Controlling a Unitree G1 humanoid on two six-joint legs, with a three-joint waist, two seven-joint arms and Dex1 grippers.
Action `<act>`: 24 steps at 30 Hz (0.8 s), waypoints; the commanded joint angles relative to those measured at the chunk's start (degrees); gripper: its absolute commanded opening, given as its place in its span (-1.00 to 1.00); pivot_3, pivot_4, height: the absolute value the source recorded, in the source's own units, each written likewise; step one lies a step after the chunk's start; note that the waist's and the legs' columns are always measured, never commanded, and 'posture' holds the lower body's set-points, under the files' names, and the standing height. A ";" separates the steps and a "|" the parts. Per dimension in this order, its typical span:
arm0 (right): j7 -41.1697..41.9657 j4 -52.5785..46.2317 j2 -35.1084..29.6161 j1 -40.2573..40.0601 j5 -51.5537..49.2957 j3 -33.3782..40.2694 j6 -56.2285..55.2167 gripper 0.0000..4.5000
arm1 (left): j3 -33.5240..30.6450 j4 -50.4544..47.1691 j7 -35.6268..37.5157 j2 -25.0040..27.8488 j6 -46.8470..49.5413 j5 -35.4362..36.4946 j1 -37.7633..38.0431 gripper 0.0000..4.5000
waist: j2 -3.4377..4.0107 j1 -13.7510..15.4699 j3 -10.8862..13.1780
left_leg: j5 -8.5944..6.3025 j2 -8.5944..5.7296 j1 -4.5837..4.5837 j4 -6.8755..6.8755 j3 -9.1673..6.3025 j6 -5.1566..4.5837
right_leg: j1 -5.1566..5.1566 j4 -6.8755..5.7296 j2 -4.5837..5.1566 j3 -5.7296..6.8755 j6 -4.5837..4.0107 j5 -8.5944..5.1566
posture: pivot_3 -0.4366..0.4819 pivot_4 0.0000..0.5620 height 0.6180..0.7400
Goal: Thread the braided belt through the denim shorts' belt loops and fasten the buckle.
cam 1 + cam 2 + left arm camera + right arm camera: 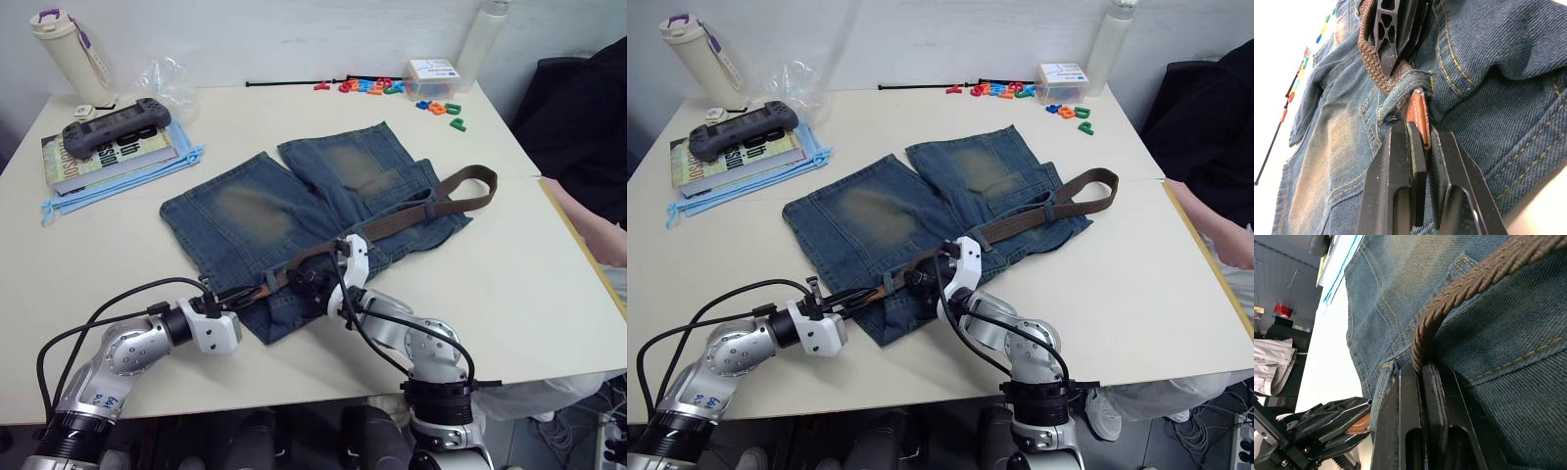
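At frame centre the faded blue denim shorts (294, 211) lie flat. Our left gripper (1419, 147) pinches the dark brown braided belt (392, 220) by its leather tip, just past a belt loop (1400, 90), to draw it through. Our right gripper (1422, 377) clamps the braid behind, feeding slack.

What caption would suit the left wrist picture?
Left gripper pinching the braided belt by its leather tip, just through a belt loop on the denim shorts.
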State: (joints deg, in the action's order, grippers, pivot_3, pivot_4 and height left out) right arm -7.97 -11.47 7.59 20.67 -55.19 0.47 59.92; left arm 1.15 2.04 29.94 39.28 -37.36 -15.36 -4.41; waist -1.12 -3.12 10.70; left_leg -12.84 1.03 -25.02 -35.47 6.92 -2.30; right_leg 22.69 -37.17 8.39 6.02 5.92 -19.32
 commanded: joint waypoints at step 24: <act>11.37 -23.15 -35.90 -0.11 15.59 -14.25 -0.16 0.97 | 1.09 -1.31 -2.18 0.22 0.44 -1.54 0.37 -1.00 | 0.03 0.70 0.02 | -0.01 0.00 0.00 0.00 -0.04 -0.07 | -0.05 0.13 0.06 0.04 0.01 0.01 | -0.05 -0.47 0.56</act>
State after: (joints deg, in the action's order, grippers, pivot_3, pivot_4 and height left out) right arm 0.98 -33.85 -26.72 20.85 -45.89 -7.20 63.79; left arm 1.63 1.14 28.08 39.35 -36.96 -16.91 -4.29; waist -1.09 -2.42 10.72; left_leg -12.84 1.04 -25.02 -35.47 6.88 -2.36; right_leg 22.64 -37.06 8.45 6.13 5.94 -19.32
